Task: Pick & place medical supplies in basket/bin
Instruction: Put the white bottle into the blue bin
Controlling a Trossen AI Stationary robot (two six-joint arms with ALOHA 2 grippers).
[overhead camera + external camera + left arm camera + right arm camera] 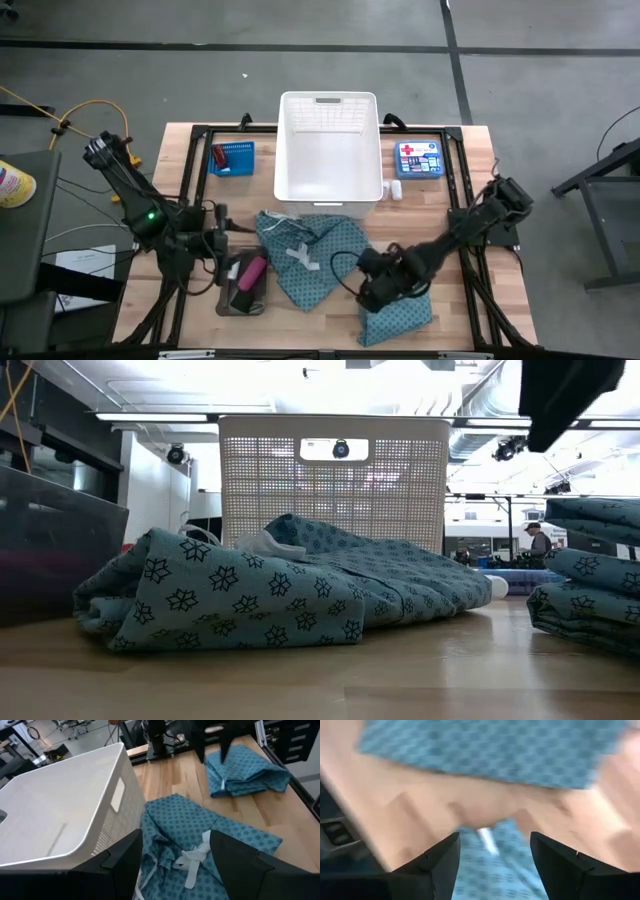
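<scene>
One teal dotted cloth (310, 255) lies crumpled on the table's middle, its white tie (192, 862) on top. A second, folded teal cloth (397, 315) rests at the near right. My left gripper (232, 243) stands open beside the middle cloth's left edge, pointing across it, with nothing between its fingers (175, 865). My right gripper (374, 284) hangs open, pointing down over the gap between the two cloths (495, 865). A pink cylinder (252, 272) and a black block (243, 298) lie in the grey tray (222, 300). A small white tube (396, 189) lies by the white basket (328, 150).
A small blue mesh basket (232, 158) stands at the far left and a flat blue box with a red cross (418, 158) at the far right. The white basket's wall (65, 810) rises close beside my left gripper. A person (540, 540) stands far off in the room.
</scene>
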